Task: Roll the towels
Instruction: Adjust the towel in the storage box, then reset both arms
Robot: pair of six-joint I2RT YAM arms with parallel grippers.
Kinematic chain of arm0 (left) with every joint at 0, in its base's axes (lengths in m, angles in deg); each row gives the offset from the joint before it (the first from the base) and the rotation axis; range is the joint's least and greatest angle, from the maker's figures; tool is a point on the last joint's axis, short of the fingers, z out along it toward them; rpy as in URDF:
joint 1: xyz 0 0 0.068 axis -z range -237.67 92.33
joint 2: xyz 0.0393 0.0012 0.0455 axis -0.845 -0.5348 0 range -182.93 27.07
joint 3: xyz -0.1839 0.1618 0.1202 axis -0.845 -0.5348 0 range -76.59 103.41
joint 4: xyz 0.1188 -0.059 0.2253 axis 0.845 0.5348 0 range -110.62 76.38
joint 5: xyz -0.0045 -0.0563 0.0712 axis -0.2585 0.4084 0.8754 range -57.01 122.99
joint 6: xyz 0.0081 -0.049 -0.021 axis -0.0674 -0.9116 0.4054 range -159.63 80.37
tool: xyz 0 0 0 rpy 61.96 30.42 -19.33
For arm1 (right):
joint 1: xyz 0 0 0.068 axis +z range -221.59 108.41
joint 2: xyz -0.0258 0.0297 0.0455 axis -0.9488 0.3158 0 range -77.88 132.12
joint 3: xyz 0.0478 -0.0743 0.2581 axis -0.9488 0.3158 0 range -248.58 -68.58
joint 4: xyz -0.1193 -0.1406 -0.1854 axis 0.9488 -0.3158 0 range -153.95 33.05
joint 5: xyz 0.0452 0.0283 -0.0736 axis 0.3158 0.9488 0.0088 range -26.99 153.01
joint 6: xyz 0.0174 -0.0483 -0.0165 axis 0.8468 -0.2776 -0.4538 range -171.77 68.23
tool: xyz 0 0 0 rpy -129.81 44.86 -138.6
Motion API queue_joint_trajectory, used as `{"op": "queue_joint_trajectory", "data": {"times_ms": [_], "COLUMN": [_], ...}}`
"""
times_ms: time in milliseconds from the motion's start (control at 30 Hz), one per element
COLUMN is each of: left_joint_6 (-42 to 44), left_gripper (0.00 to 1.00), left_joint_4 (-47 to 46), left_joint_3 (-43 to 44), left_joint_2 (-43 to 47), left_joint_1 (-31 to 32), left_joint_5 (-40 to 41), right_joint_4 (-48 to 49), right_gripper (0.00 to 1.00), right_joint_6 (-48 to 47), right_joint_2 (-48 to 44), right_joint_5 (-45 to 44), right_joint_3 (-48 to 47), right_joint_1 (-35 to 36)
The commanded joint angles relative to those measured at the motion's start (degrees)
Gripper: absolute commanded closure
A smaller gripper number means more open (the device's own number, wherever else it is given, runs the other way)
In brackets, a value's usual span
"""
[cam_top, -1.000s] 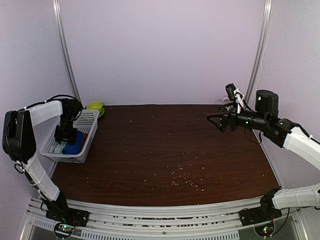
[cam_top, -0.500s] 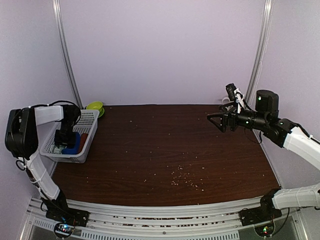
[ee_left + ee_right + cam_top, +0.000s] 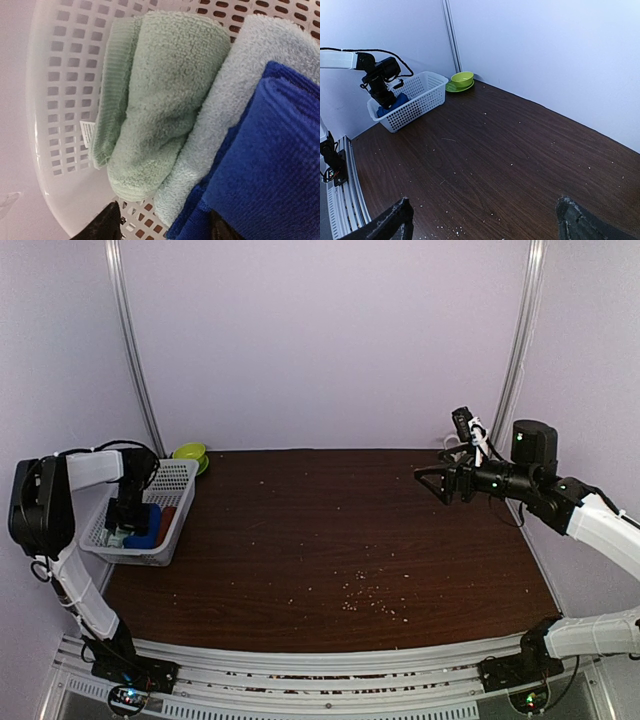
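Basket: a white perforated basket (image 3: 172, 502) sits at the left edge of the overhead view, on the dark wooden table (image 3: 340, 530).
Mint-green towel: the mint-green towel (image 3: 160, 95) lies rolled inside the basket, in the upper centre of the left wrist view.
Blue towel: the blue towel (image 3: 270, 165) is folded in the same basket, at lower right of that view.
Pale blue towel: the pale blue towel (image 3: 235, 95) is wedged between the other two, touching both.
Left gripper: the left gripper (image 3: 165, 227) is down in the basket with its fingers apart over the towel ends; no cloth looks pinched.
Right gripper: the right gripper (image 3: 485, 222) is held above the table at centre right of the overhead view, spread wide and holding nothing.
Green bowl: the green bowl (image 3: 189, 452) rests on a green plate (image 3: 451, 88) just behind the basket.
Crumbs: pale crumbs (image 3: 370, 600) are scattered at lower centre of the table.
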Motion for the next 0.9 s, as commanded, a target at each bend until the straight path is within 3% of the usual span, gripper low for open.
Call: {"op": "queue_joint_trajectory", "data": {"times_ms": [0, 700, 867], "left_joint_6": [-0.89, -3.19, -3.22], "left_gripper": [0.35, 0.29, 0.17], "left_joint_4": [1.56, 8.07, 7.37], "left_joint_3": [2.63, 11.45, 12.44], "left_joint_2": [0.86, 6.82, 9.47], "left_joint_1": [-0.18, -0.2, 0.03], "left_joint_5": [-6.14, -2.34, -2.85], "right_joint_4": [1.26, 1.21, 1.2], "right_gripper": [0.0, 0.0, 0.0], "right_joint_6": [0.32, 0.41, 1.02], "right_joint_2": [-0.62, -1.01, -0.92], "right_joint_5": [0.82, 0.93, -3.4], "right_joint_3": [0.82, 0.86, 0.59], "right_joint_1": [-0.37, -0.46, -0.7]}}
